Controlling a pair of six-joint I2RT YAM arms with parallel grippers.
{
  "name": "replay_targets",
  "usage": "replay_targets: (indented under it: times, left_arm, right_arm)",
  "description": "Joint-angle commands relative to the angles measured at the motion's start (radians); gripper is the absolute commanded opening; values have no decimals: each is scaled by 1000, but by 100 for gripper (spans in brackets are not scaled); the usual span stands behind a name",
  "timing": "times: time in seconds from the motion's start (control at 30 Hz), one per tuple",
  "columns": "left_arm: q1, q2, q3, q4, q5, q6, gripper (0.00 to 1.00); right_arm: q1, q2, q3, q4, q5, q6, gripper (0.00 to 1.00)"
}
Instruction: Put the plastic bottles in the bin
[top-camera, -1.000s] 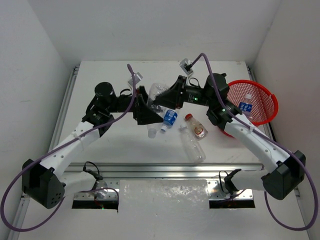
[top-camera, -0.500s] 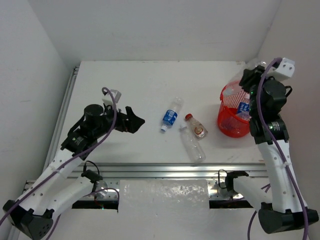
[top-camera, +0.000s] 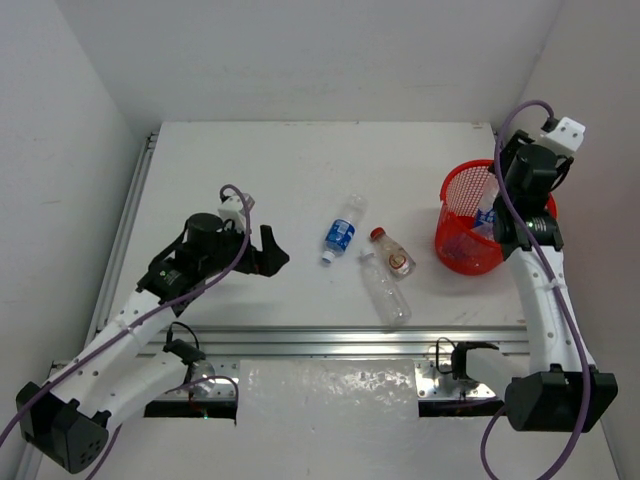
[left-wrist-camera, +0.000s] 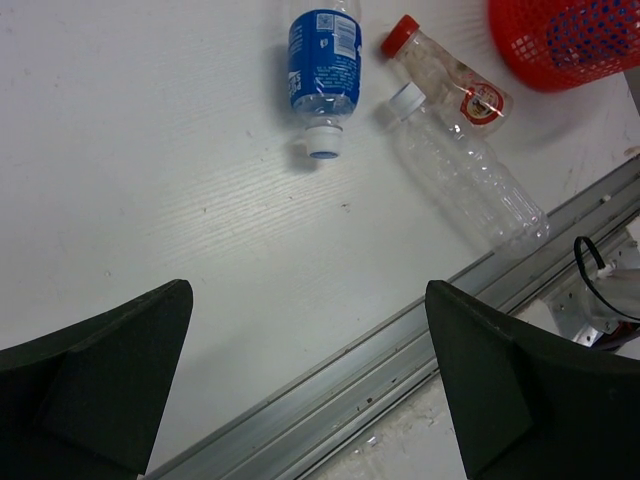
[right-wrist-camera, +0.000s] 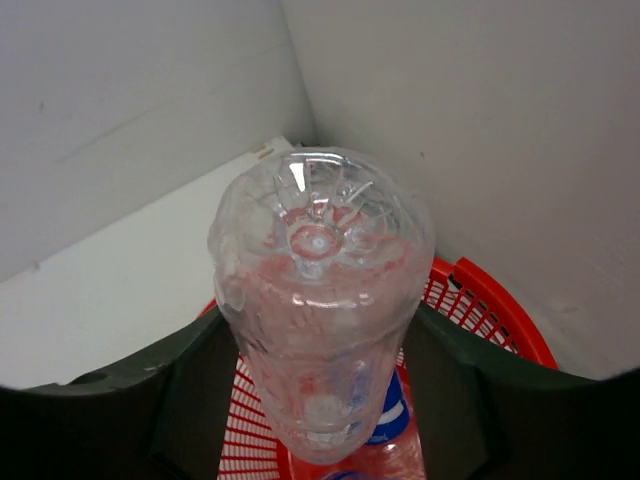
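Clear, glossy, ribbed plastic bottle (right-wrist-camera: 318, 300); red plastic mesh bin (top-camera: 460, 248); matt white, faintly grained tabletop (left-wrist-camera: 150, 150); brushed metal rail (left-wrist-camera: 345, 388).

Left fingers (left-wrist-camera: 100, 390) spread wide, right arm (top-camera: 545, 300) upright, right fingers (right-wrist-camera: 195, 400) possibly slack.

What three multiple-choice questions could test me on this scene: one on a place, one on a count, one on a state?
1. Where is the clear bottle between the fingers of the right gripper? A. above the red bin B. at the far left C. at the near edge
2. How many bottles lie on the table outside the bin? A. one B. three C. five
3. How is the left gripper? A. shut on a bottle B. open and empty C. shut on the bin's rim
Answers: A, red mesh shows beneath it; B, blue-labelled bottle, red-capped bottle, unlabelled bottle; B, its fingers stand wide apart, nothing between.
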Motion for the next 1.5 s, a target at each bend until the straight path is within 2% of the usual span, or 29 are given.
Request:
replay_targets:
  times: [0.0, 0.03, 0.1, 0.13, 0.2, 0.33, 0.43, 0.57, 0.6, 0.67, 0.7, 0.8, 0.93, 1.1, 1.2, 1.3, 1.33, 1.37, 1.4, 1.47]
  left_arm:
    - [7, 3, 17, 51, 35, 9, 100]
    - [7, 6, 17, 56, 43, 6, 100]
    - [7, 17, 19, 67, 59, -7, 100]
    - [7, 21, 19, 77, 61, -22, 100]
    - [7, 44, 30, 83, 64, -56, 100]
    - [-23, 98, 7, 224, 77, -172, 100]
    - [-100, 202, 36, 294, 0, -173, 100]
    - [-138, 454, 180, 286, -55, -125, 100]
    - [-141, 495, 198, 295, -72, -117, 100]
    - [-144, 607, 269, 297, -85, -80, 100]
    - [-147, 647, 293, 277, -95, -59, 100]
    - [-154, 828, 404, 249, -112, -19, 96]
    - [-161, 978, 537, 231, -106, 2, 92]
    - [-163, 1126, 603, 254, -26, -11, 87]
    - [-164, 1173, 626, 277, 16, -30, 75]
    - [-166, 1212, 652, 268, -6, -50, 56]
    - [-167, 1219, 659, 251, -38, -57, 43]
    - [-167, 1227, 665, 240, -57, -60, 36]
    - [-167, 1227, 665, 232, -101, -63, 22]
    - [-166, 1213, 654, 211, -156, -80, 7]
  right_arm:
    - [-1, -32, -40, 58, -76, 52, 65]
    - [-1, -43, -51, 56, -93, 61, 72]
    - [0, -49, -45, 26, -122, 94, 80]
    - [-1, -52, -41, 15, -123, 100, 98]
    - [-1, -61, -27, -23, -122, 112, 99]
    - [0, -101, 5, -91, -107, 129, 99]
    - [0, -158, 50, -169, -161, 143, 99]
    - [0, -244, 101, -299, -408, 164, 99]
    - [0, -247, 126, -330, -536, 166, 99]
    - [0, -257, 134, -399, -681, 170, 99]
    - [0, -262, 125, -418, -796, 175, 99]
    - [0, -325, 24, -384, -968, 196, 99]
    - [0, -394, -51, -398, -1027, 187, 99]
    - [0, -477, -116, -455, -1041, 175, 99]
    - [2, -509, -175, -433, -1079, 195, 99]
    - [2, -508, -221, -419, -1139, 207, 99]
    - [2, -506, -238, -416, -1178, 212, 99]
    - [0, -508, -247, -409, -1202, 228, 99]
    - [0, -515, -264, -369, -1229, 239, 99]
    - [2, -550, -315, -323, -1287, 270, 99]
